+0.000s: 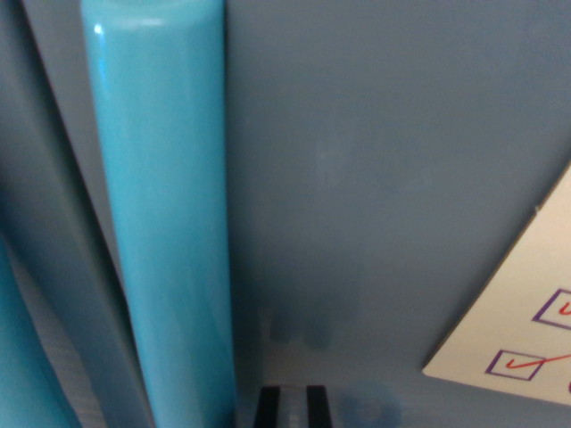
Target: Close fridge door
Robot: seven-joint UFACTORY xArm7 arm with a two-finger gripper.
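Wrist view, very close range. Writing first: a cream-white card (526, 330) sits at about 4 o'clock, cut off by the right edge, tilted so its long edge runs up toward 2 o'clock. It carries two purple-outlined checkboxes, the lower one with a red tick and a red stroke trailing off to the right; the upper box is partly out of frame with a red mark inside. No letters or brand names can be read. The fridge door (375, 160) fills the centre and most of the right half: a flat, matte grey-blue panel, evenly coloured, with a faint paler smudge near the middle and a soft shadow toward 6 o'clock. The card lies flat against it. A glossy turquoise cylindrical handle (165, 214) runs from 11 o'clock down to about 7 o'clock, standing just beside the panel with a dark gap along its right side; a bright highlight marks its top. A second turquoise curve (22, 366) shows at 8 o'clock. At 6 o'clock two dark bars of the gripper (292, 408) peek in, close to the panel; whether its fingers are apart or together, I cannot tell.
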